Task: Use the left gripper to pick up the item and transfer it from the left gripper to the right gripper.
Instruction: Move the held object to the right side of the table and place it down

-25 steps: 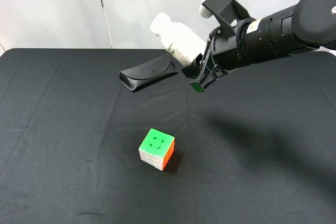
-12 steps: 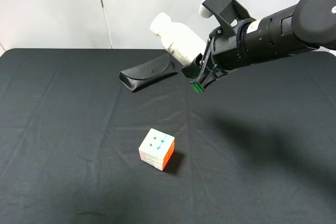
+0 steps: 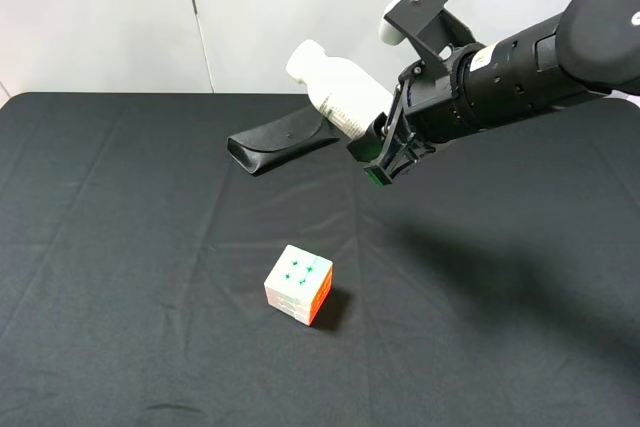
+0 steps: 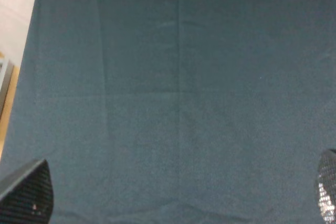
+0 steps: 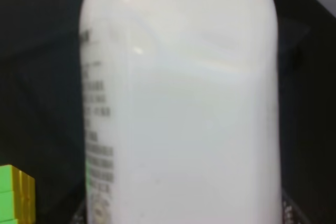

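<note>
My right gripper [image 3: 378, 147] is shut tight on the bottle [image 3: 338, 89]. It grips the bottom end, and the bottle is up in the air, not touching the table [image 3: 120, 247]. In the high view the arm comes in from 2 o'clock. The bottle sits near 12 o'clock, over the far side of the table. It is tilted, and its cap points toward 10 o'clock. I can see small print on the label close to the gripper.

In the right wrist view the bottle [image 5: 178, 103] fills just over half of what I can see. It is white, with lines of tiny print down one side.

My left gripper [image 4: 176, 200] is wide open and holds nothing. I only see it in its own wrist view, where one fingertip [image 4: 26, 198] peeks in at one corner and the other at the far corner. Between them there is just black cloth. I cannot see this gripper in the high view.

A black case [image 3: 283, 140] lies flat on the table, just below the bottle toward 8 o'clock. A cube [image 3: 298, 284] sits near the middle of the table, at 6 o'clock from the case and well apart from it.
</note>
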`<state>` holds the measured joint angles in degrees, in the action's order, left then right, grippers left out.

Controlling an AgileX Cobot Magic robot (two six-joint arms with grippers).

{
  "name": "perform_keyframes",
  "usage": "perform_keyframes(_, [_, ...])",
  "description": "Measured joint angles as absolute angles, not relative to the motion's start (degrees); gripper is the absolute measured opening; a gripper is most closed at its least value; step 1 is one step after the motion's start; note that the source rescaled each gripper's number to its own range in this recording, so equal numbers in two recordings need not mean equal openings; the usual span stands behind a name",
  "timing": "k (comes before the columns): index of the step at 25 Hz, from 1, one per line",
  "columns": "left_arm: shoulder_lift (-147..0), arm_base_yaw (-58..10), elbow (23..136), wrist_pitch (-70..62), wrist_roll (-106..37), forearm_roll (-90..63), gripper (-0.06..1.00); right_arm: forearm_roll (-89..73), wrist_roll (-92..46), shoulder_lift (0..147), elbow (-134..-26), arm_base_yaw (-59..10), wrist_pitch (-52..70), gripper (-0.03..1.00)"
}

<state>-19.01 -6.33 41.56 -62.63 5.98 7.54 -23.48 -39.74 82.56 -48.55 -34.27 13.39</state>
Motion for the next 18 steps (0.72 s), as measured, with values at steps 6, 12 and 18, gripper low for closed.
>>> perform_keyframes(6, [-5.66,-6.33,35.80,-63.66,4.10,3.10,1.00,-23.48,-39.32,82.56,-48.55,-34.27,13.52,0.10])
perform_keyframes(12, [0.31,-6.33,30.96,-64.66,3.71,1.56,1.00,-23.48,-39.10,82.56,-48.55,-34.27,13.56,0.10])
perform_keyframes(18, [0.43,-6.33,28.73,-62.74,3.46,0.87,1.00,-23.48,-38.80,82.56,-48.55,-34.27,14.00,0.10])
